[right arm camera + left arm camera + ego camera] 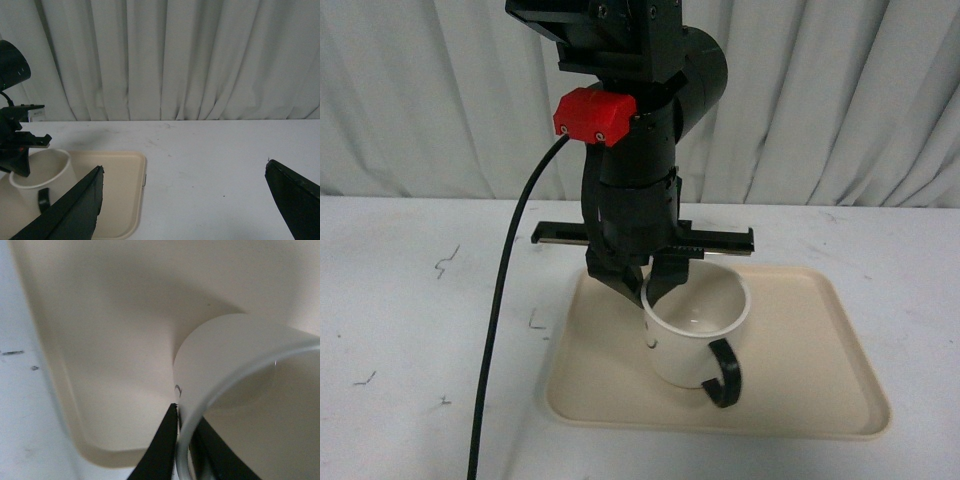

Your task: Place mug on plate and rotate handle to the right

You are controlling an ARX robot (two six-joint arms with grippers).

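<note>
While the mug (pixel 695 325) stands upright on the plate (pixel 820 385), its rim is being released by the left gripper (pixel 642 294).
It is seen near the plate's middle, handle (pixel 723 372) turned toward the near edge; the right gripper (pixel 184 167) is spread wide.

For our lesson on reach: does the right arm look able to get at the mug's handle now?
Probably yes: the handle faces near-right on the mug, the left gripper is opening around its far-left rim, and the right gripper is open.
</note>
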